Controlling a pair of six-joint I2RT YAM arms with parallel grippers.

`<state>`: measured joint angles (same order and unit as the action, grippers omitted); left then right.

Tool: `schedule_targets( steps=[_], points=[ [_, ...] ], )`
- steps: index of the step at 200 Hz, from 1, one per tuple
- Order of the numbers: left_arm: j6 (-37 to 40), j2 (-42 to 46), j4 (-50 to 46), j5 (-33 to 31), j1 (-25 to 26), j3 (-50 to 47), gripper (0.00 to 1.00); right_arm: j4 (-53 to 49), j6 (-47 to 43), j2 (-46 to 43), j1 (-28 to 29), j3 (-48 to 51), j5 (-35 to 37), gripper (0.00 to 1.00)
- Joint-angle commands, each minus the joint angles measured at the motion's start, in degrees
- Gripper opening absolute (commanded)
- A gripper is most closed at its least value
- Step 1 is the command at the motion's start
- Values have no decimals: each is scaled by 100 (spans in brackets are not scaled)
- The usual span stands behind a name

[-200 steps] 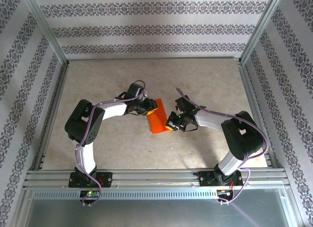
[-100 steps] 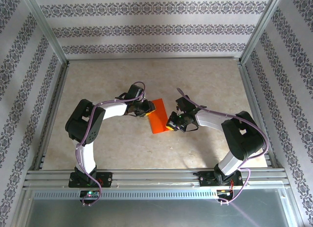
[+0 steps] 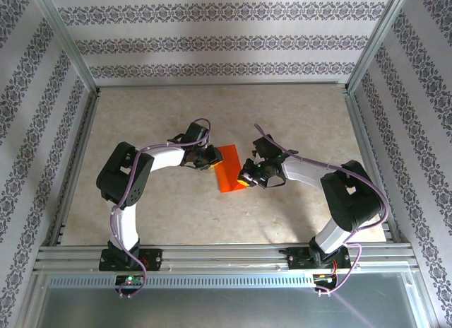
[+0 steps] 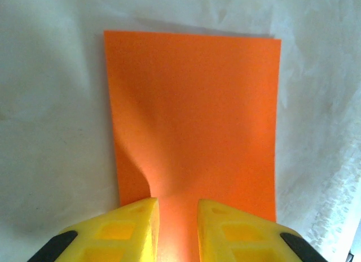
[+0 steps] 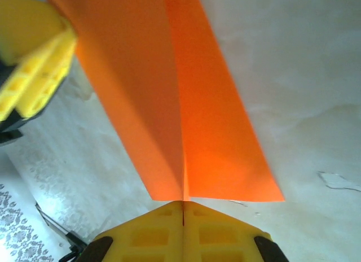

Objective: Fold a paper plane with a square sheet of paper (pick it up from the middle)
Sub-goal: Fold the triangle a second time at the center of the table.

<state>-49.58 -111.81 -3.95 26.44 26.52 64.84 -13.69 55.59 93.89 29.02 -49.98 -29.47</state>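
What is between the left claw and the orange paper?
Nothing visible. The paper reaches right into the gap of the open left claw, and the right claw is shut on its other side.

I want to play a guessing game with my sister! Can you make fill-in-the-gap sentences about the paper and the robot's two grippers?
1. The sheet of paper between the two grippers is coloured ____.
2. The right gripper is ____ on the paper's edge.
3. The left gripper has its fingers ____, with the paper in the gap.
4. Both grippers have fingers coloured ____.

Missing words: orange; shut; apart; yellow.
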Motion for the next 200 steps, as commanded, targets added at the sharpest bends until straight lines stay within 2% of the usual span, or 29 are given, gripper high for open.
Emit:
schedule_targets(
  steps=[1, 86, 200],
  points=[
    [158, -146, -310, -60, 46, 115, 24, 12, -243, 16, 56, -267, -198, 0],
    [234, -219, -450, -124, 50, 124, 21, 259, -549, 894, 298, -964, -453, 0],
    [247, -284, -546, -185, 52, 95, 18, 1080, -213, 1430, 315, -974, -274, 0]
  ],
)
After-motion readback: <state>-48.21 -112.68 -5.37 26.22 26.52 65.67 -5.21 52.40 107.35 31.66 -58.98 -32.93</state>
